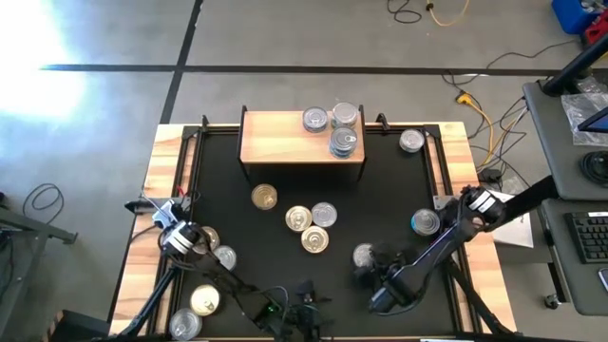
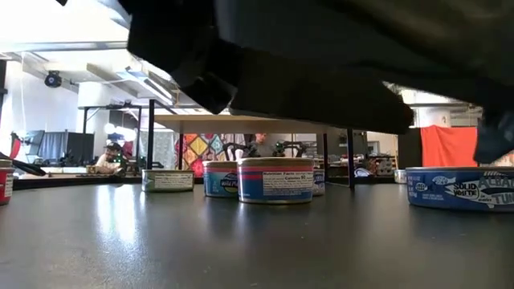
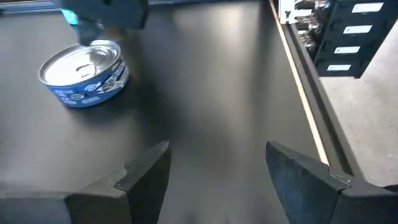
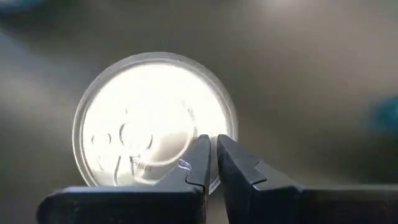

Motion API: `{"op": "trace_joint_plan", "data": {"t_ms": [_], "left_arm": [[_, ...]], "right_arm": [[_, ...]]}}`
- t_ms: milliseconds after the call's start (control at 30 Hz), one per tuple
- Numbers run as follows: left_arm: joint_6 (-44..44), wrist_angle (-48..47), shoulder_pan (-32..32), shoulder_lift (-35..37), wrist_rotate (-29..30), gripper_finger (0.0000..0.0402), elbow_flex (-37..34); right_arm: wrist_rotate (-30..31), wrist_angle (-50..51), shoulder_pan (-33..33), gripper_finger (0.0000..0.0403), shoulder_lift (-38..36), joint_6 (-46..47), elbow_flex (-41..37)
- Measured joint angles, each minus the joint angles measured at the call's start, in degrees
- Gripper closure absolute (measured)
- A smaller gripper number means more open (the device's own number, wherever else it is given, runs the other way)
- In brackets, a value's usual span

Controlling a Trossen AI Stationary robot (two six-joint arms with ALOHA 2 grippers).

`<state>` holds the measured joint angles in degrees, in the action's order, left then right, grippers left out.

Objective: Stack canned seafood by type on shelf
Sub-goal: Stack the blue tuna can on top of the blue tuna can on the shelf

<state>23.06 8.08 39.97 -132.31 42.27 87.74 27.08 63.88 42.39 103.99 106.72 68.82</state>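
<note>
Silver-lidded can [image 4: 152,121] directly beneath clenched, empty right end effector [image 4: 211,163].

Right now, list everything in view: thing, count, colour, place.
shelf: one, light wood, far side of the table
cans on shelf: three spots seen from above, silver lids, shelf's right half; stack heights unclear
gold-lidded cans: about five, loose on the table, centre and near left
silver-lidded cans: about six, loose on the table, mostly right and near left
table: one, black top, wooden rim
cable: yellow, on the floor beyond the right rim
left gripper: open, empty, over bare table by the near edge
right gripper: shut, over one of the silver-lidded cans, near right
</note>
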Motion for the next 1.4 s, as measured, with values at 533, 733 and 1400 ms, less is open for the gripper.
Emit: {"op": "trace_joint_plan", "data": {"t_ms": [533, 733, 1400], "left_arm": [[4.09, -6.78, -6.01, 0.96, -2.77, 0.0132, -0.67], [4.87, -6.17, -5.64, 1.00, -4.94, 0.0108, -0.61], [-4.50, -7.54, -13.34, 0.57, -17.43, 0.0056, -0.65]], "right_arm": [[2.29, -2.73, 3.39, 0.0381, 0.28, -14.45, 8.75], [4.23, 7.85, 5.24, 0.0381, 0.19, -16.76, 7.82], [1.28, -15.20, 5.01, 0.0381, 0.17, -21.89, -3.96]]}}
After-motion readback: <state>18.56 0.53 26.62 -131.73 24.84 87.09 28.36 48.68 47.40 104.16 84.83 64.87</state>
